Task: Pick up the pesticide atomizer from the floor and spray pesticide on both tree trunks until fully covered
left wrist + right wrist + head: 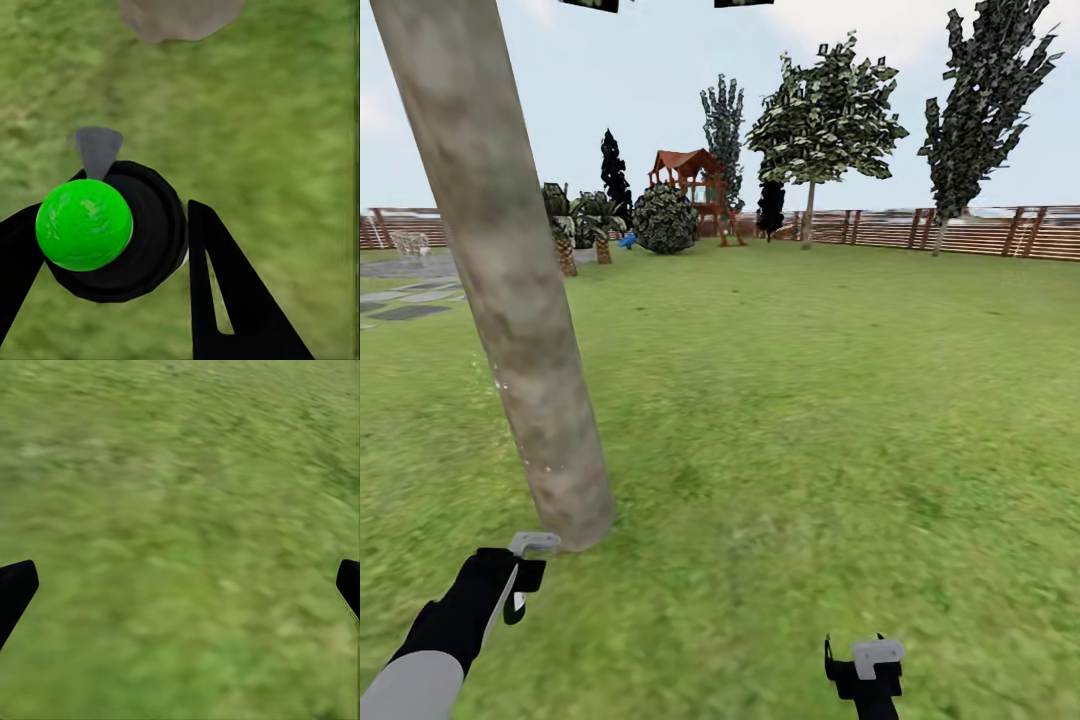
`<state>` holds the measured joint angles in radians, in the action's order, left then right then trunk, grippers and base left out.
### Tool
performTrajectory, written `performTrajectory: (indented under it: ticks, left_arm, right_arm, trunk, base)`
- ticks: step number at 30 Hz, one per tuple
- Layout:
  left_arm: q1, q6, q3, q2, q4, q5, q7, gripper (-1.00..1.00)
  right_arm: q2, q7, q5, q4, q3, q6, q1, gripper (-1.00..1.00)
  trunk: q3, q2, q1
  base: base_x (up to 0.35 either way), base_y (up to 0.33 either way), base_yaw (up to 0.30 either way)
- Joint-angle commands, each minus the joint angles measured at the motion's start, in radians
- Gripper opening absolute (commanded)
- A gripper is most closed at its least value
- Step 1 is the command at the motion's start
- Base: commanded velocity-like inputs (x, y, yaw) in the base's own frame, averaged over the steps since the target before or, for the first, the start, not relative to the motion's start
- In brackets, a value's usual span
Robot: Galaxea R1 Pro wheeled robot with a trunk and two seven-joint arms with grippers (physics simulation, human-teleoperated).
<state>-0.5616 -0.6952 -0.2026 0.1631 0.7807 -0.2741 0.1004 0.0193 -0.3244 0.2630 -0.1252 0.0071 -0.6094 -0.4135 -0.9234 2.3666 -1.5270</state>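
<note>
Between the left gripper's (135,255) black fingers (225,292) sits the pesticide atomizer (112,232), clamped at its round black body with the bright green cap on top and the grey nozzle (96,148) aimed at the base of the tree trunk (180,16). From the head camera that trunk (510,290) rises close in front of the left hand, leaning across the lawn (810,420), with a few pale specks of pesticide (500,385) along its bark. To do this step well, I would hold the nozzle square on the bark, sweep slowly from base upward, then work round the sides. The right gripper (865,665) hangs over grass, its fingers (15,589) spread wide and empty.
</note>
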Motion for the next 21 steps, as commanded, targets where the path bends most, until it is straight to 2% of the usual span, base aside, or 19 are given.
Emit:
performTrajectory:
  ticks: [1,9,14,16,17,18,21]
  left_arm:
    - [0.000,-0.004,-0.003,0.000,0.002,-0.012,0.011,-1.00]
    - [0.001,-0.004,-0.003,0.000,0.002,-0.011,0.012,-1.00]
    - [0.001,-0.004,-0.003,-0.001,0.001,-0.010,0.012,-1.00]
    - [0.001,-0.004,-0.017,-0.001,0.000,-0.011,0.012,-1.00]
    - [0.001,-0.002,-0.055,-0.001,0.000,-0.010,0.012,-1.00]
    - [0.001,-0.002,-0.072,-0.001,0.000,-0.009,0.012,-1.00]
    - [0.001,-0.001,-0.086,-0.002,0.000,-0.007,0.012,-1.00]
  right_arm:
    - [0.000,-0.010,0.010,0.001,0.001,0.000,-0.001,1.00]
    - [0.001,-0.010,0.009,0.000,0.000,0.000,-0.001,1.00]
    - [0.001,-0.010,0.009,-0.001,0.001,0.000,-0.001,1.00]
    - [0.001,-0.010,0.009,-0.001,0.001,0.000,-0.001,1.00]
    - [0.001,-0.010,0.010,-0.001,0.001,0.000,-0.001,1.00]
    - [0.002,-0.010,0.009,-0.001,0.001,0.000,-0.001,1.00]
    - [0.001,-0.010,0.010,-0.001,0.001,0.000,-0.001,1.00]
  trunk:
    - [-0.001,0.000,0.000]
    - [-0.001,0.000,0.000]
    - [-0.001,0.000,0.000]
    - [-0.001,0.000,0.000]
    - [-0.001,0.000,0.000]
    - [-0.001,0.000,0.000]
    - [-0.001,0.000,0.000]
  base:
    - [0.177,-0.220,0.001]
    - [0.119,-0.257,0.003]
    - [0.145,-0.240,0.210]
    - [0.281,-0.087,0.271]
    - [0.320,-0.022,0.268]
    - [0.328,-0.011,0.223]
    - [0.333,-0.004,0.078]
